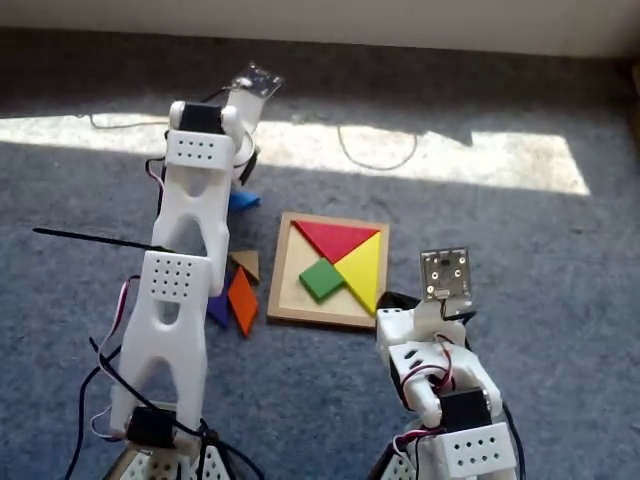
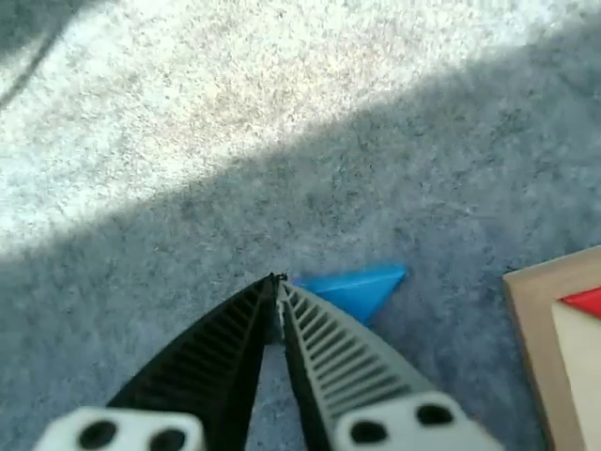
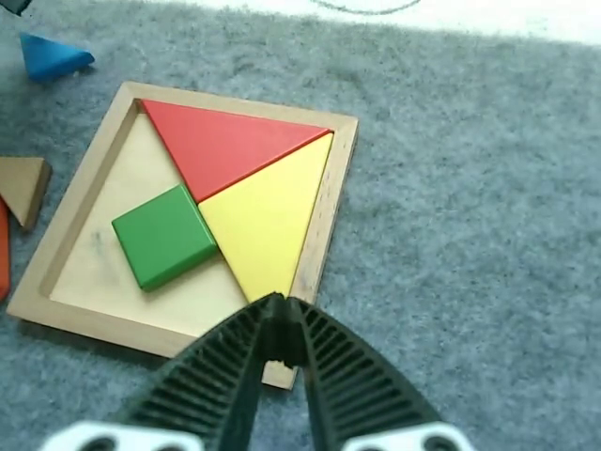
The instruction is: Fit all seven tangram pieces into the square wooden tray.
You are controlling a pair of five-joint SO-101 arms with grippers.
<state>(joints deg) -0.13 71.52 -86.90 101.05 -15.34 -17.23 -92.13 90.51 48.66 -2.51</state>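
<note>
The square wooden tray [image 1: 283, 300] [image 3: 342, 169] lies on the grey carpet and holds a red triangle [image 1: 330, 238] [image 3: 221, 143], a yellow triangle [image 1: 366, 270] [image 3: 268, 230] and a green square [image 1: 321, 280] [image 3: 163, 236]. Left of the tray lie a blue triangle [image 1: 243, 201] [image 2: 352, 288] [image 3: 52, 57], a brown triangle [image 1: 246, 263] [image 3: 24, 185], an orange piece [image 1: 242, 301] and a purple piece [image 1: 217, 310]. My left gripper [image 2: 279, 280] is shut and empty, its tips just beside the blue triangle. My right gripper [image 3: 280, 303] is shut and empty over the tray's near edge.
A sunlit strip of carpet [image 1: 450, 155] runs behind the tray, with a thin cable [image 1: 375, 150] looping across it. The left arm's white links [image 1: 190, 230] stretch over the loose pieces. Open carpet lies to the right of the tray.
</note>
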